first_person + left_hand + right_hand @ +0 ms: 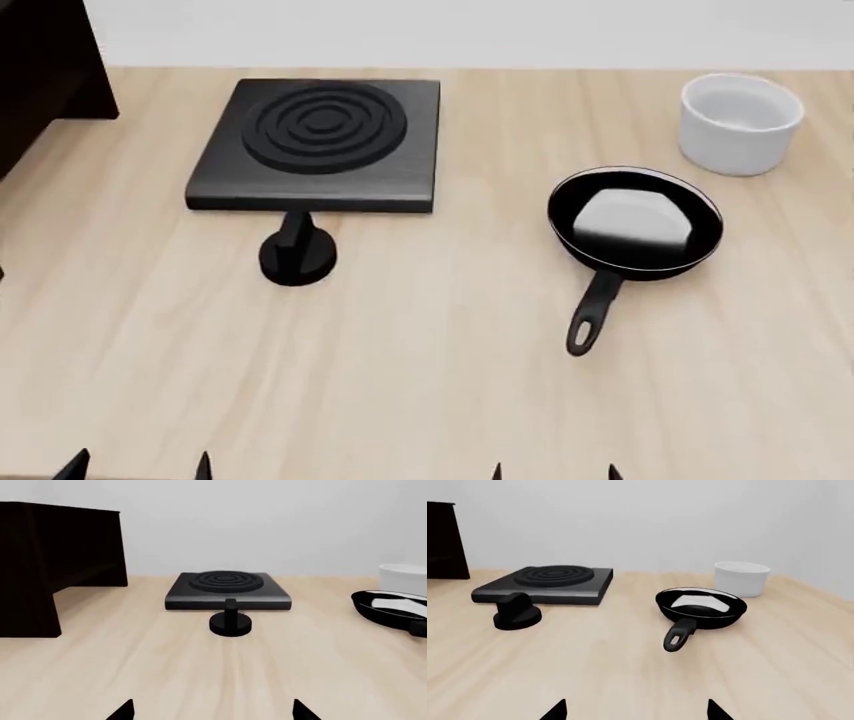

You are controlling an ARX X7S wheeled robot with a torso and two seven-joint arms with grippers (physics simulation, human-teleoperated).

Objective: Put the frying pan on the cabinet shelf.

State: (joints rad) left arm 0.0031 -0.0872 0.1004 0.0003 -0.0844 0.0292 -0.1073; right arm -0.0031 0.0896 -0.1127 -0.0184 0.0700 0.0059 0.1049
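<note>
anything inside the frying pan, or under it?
Inside the frying pan only its shiny pale-grey base shows, carrying a reflection; no object in it. It sits directly on the wooden table. The patch of table beneath the pan is covered, so that cannot be checked.

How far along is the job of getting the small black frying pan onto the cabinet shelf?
Nothing looks done yet. The small round black frying pan with the shiny base sits on the light wooden table, handle toward the robot, beside the white cylindrical cup. Nothing is in hand: the left gripper and right gripper are open and apart from it. Left: grasp the pan, carry it to the dark cabinet.
</note>
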